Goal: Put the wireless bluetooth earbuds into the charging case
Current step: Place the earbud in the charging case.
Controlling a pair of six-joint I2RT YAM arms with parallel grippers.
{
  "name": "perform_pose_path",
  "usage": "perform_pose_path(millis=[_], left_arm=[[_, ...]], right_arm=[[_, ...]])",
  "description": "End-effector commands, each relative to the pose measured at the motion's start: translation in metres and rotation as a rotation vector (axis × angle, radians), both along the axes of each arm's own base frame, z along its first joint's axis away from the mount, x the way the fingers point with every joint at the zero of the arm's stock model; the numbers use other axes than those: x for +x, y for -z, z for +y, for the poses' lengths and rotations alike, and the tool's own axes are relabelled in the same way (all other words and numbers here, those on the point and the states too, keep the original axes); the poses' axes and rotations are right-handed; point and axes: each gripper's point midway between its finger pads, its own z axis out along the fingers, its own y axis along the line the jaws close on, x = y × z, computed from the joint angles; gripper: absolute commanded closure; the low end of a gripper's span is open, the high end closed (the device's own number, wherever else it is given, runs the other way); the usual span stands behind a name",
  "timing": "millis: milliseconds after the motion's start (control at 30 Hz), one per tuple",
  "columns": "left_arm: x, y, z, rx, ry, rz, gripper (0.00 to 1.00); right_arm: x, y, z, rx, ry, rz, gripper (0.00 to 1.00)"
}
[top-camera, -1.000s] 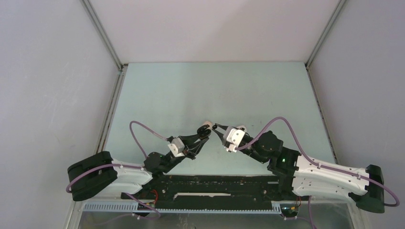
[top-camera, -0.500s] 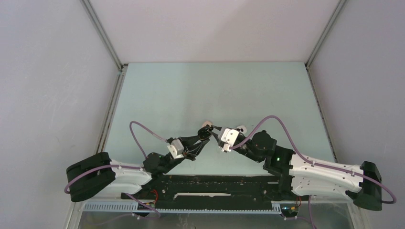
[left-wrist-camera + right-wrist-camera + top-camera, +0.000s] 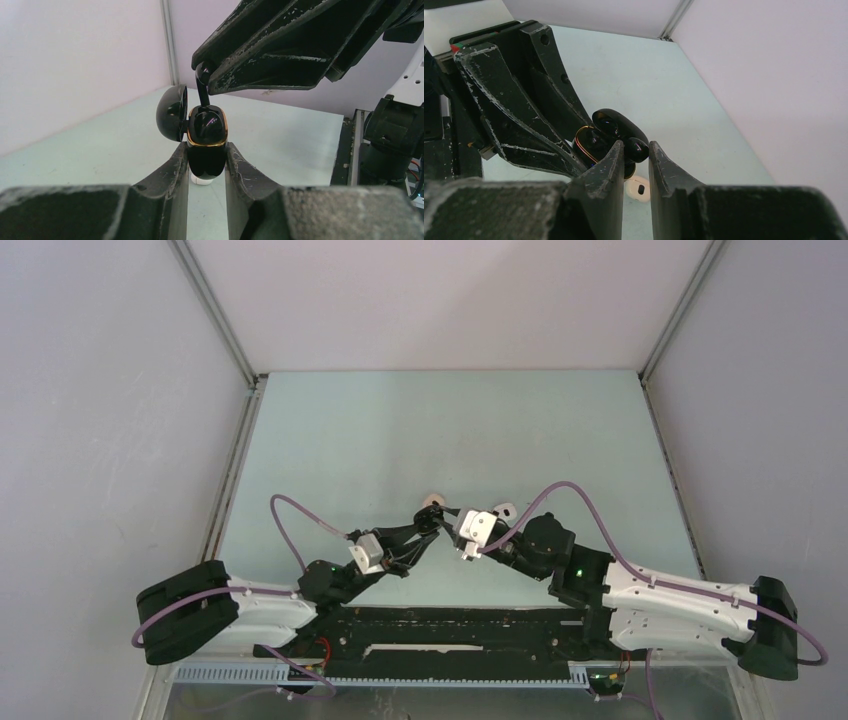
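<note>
The left gripper (image 3: 206, 149) is clamped on the sides of the black case (image 3: 206, 127), holding it upright off the worktop (image 3: 400, 430) with the lid (image 3: 171, 112) swung back, so the sockets face up and the case cannot slide. Right above the case, the right gripper (image 3: 636, 146) pinches a black earbud (image 3: 202, 90) by its head, stem pointing down and reaching the case's mouth, which I take as lining it up to seat. Under the case a small white piece (image 3: 639, 189) lies on the worktop, untouched.
</note>
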Motion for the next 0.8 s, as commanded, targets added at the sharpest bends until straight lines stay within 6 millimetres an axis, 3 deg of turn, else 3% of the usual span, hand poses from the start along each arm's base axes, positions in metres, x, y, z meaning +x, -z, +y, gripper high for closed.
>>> perform_pose_path(millis=[0,500,767], left_arm=[[-0.005,-0.02,0.002,-0.043,0.005,-0.062,1.0],[-0.006,-0.021,0.003,-0.048,0.007,-0.066,1.0],[-0.006,-0.021,0.004,-0.049,0.004,-0.067,1.0]], right_arm=[[-0.002,-0.004,0.003,0.026,-0.017,0.008,1.0],[0.0,-0.001,0.003,0.01,-0.018,-0.002,1.0],[-0.007,0.014,0.006,-0.047,-0.067,0.006,1.0]])
